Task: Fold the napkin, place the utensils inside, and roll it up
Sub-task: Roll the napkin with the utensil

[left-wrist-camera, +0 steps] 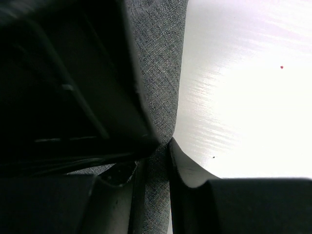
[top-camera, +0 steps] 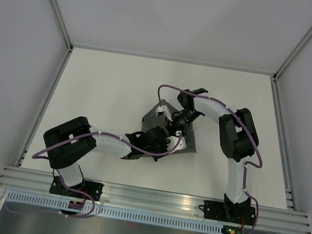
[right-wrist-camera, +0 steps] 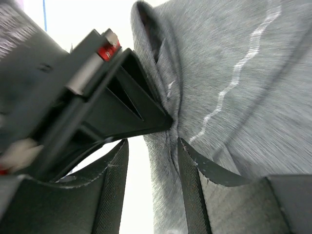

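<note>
White tabletop (top-camera: 107,85) is bearing a dark grey square fabric napkin (top-camera: 190,139); left gripper (left-wrist-camera: 156,161) is pinching its edge, likely anchoring the fold; right gripper (right-wrist-camera: 152,146) is gaping.

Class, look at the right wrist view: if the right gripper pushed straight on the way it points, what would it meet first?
The napkin. Its grey fold lies between the open jaws of the right gripper and seems to sit right at the tips, though depth is hard to judge.
</note>
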Available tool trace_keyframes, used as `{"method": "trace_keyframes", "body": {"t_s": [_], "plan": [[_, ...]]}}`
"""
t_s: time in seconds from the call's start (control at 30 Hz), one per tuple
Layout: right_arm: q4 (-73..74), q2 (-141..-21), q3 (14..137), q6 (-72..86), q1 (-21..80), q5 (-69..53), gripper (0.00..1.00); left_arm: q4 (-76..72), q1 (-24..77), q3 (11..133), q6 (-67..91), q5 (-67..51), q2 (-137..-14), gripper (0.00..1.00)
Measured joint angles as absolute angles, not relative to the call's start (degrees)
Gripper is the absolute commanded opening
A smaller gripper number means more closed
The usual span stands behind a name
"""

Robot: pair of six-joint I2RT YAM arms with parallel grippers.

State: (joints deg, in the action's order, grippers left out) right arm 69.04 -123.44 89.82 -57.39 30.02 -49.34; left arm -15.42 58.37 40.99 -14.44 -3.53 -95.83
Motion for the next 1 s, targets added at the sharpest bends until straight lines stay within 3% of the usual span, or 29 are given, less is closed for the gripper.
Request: {"method": "trace_keyframes", "body": {"t_s": [0.5,0.73,1.0], "plan": [[40.1,-105.7,80.9,-28.1,19.1,-45.1,0.52,-14.3,49.8,41.2,-4.1,-22.7,-96.2,0.02],[32.5,-98.4,72.1,-26.8,13.0,-41.7,0.51,-11.2,46.6,44.4,0.6,-31.3,-99.4,0.02],[26.2,-82.1,54.7,-30.1,12.3,-37.4,0.52,-6.6,44.5,50.4,3.2,-41.0,-105.4,0.02]]}}
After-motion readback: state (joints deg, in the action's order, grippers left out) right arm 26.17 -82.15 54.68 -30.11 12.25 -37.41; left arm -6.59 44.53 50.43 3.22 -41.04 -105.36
